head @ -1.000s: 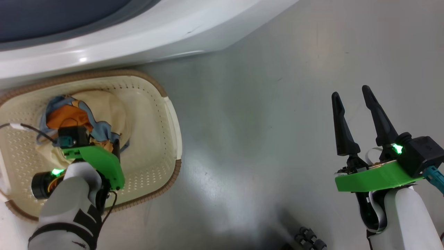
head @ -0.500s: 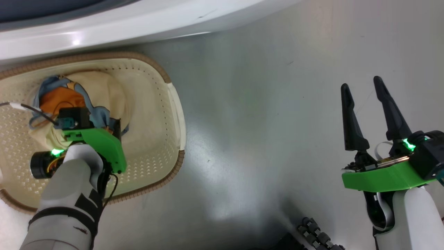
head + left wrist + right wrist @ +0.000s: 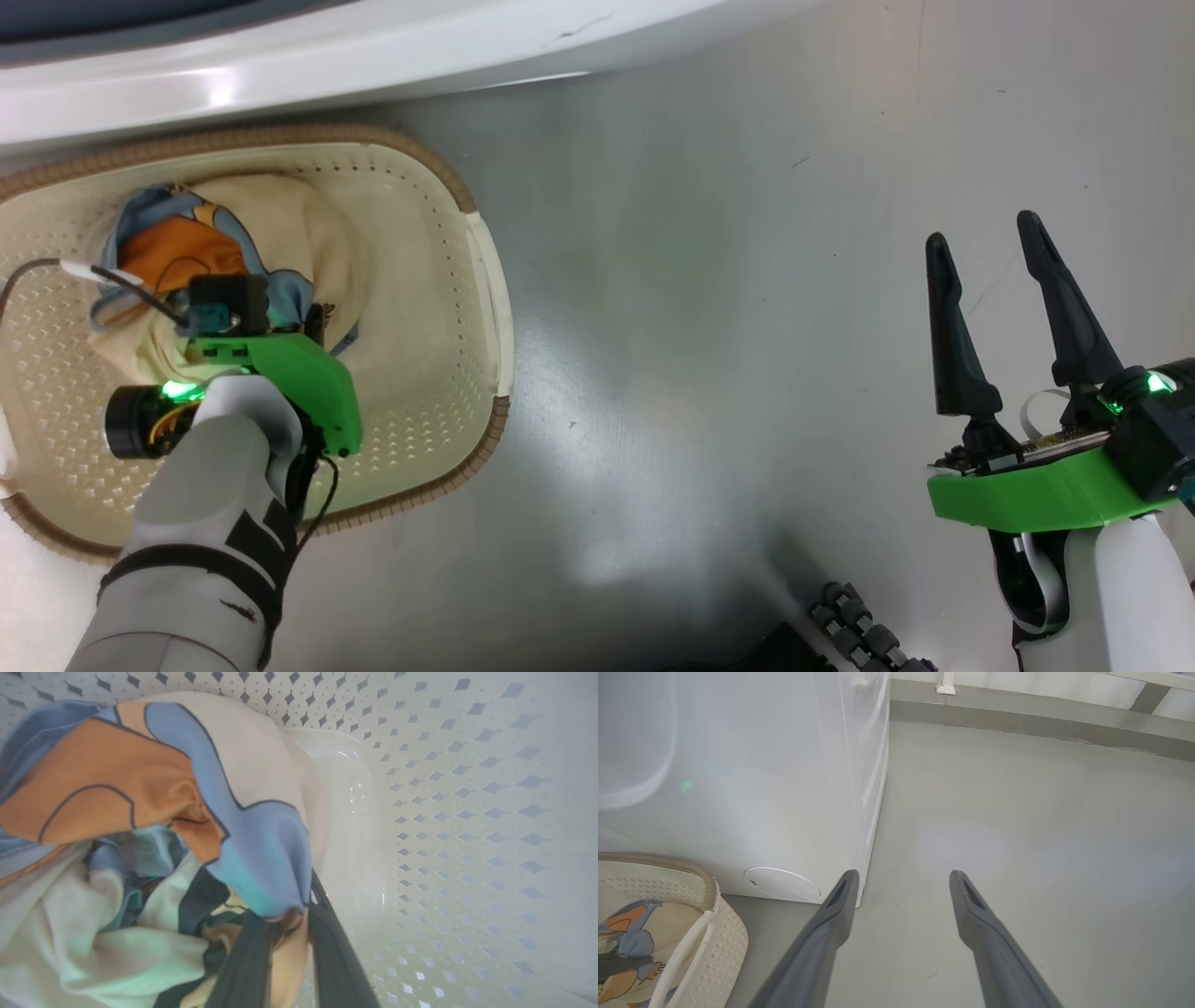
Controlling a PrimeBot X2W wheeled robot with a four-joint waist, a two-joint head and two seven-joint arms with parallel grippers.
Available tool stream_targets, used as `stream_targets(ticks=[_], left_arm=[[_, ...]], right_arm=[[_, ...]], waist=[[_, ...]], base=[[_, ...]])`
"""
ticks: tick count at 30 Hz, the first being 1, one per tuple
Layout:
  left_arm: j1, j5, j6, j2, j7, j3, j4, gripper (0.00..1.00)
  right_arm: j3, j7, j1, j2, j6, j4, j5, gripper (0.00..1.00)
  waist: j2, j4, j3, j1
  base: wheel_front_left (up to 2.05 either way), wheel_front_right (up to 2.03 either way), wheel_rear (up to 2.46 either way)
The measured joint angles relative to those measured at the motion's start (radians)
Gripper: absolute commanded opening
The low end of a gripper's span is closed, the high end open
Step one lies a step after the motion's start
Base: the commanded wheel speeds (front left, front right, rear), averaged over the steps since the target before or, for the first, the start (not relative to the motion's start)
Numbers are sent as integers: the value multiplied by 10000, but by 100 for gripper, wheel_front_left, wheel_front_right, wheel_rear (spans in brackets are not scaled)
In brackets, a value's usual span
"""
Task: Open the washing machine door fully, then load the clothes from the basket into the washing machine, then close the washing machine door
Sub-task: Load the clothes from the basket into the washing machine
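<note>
The cream basket (image 3: 439,401) stands on the floor against the white washing machine (image 3: 373,56). Inside it lie the clothes (image 3: 177,252), light blue and orange print over cream cloth. My left gripper (image 3: 303,327) reaches down into the basket. In the left wrist view its two dark fingers (image 3: 336,952) are pinched together on a fold of the clothes (image 3: 140,779), beside the basket's perforated wall (image 3: 444,812). My right gripper (image 3: 982,231) stands open above bare floor, far right of the basket, nothing between its fingers (image 3: 904,873). The washing machine door is partly in view.
Grey floor (image 3: 700,327) stretches between basket and right arm. The washer's side and a round cover (image 3: 782,884) sit left of the right gripper, with the basket (image 3: 724,938) below. Black rollers of my base (image 3: 859,635) show at the bottom. A low kerb (image 3: 1017,718) bounds the floor.
The left gripper's fingers have closed on the clothes in the basket. The head camera has shifted a little. The right gripper has stayed open.
</note>
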Motion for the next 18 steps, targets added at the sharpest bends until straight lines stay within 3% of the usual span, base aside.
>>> stream_targets(ticks=[1,2,3,10,18], left_arm=[[0,0,-2,-13,-8,-29,0,19],[0,0,-8,-21,-12,-61,0,6],[0,0,-15,-29,-52,-94,0,0],[44,-128,-35,-138,-192,-132,4,0],[1094,-600,-378,-184,-525,31,-430,0]], right_arm=[[-2,0,28,0,0,-25,-13,100],[-6,0,82,0,0,-54,-36,100],[-19,0,146,0,0,-59,-67,100],[-102,0,309,0,0,-38,-159,100],[113,0,312,-2,0,510,-136,100]], waist=[[1,0,-11,0],[0,2,-18,0],[0,11,-27,0],[0,215,-293,0],[0,530,-1214,0]], base=[[0,0,0],[0,0,0],[0,0,0],[0,0,0],[0,0,0]])
